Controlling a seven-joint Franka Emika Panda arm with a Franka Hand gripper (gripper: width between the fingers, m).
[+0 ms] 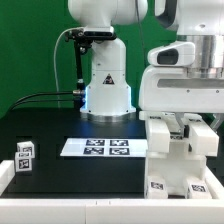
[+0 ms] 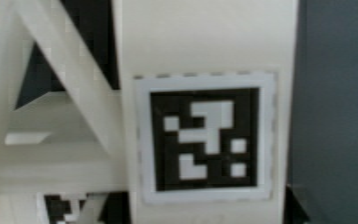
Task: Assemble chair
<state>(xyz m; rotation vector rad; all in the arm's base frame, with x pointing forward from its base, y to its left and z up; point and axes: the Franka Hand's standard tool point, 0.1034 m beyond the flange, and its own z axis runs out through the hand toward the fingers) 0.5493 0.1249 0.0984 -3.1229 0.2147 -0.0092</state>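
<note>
- The gripper is hanging low over the chair assembly, with its dark fingers sitting down among the white parts. You are not getting a clear look at the jaws, so you cannot tell whether they are clamping a part or only bracketing it.
- The wrist view is filling with a flat tagged upright very close to the camera, and slanted bars are running beside it.
- The chair assembly is standing near the front edge of the table, toward the corner on the exterior view's right, with tags showing on its lower blocks.
- You are probably dealing with light, rigid moulded plastic. It is looking smooth, so it is likely to slip or twist under a shallow pinch, and the whole assembly may slide or tip if pushed sideways.
- You are best taking hold across the flat parallel faces of a straight upright, squarely, and keeping off the slanted bars and the joints.
- A loose tagged block is sitting near the front edge toward the corner on the exterior view's left, well apart from the assembly. The marker board is lying between the two.
</note>
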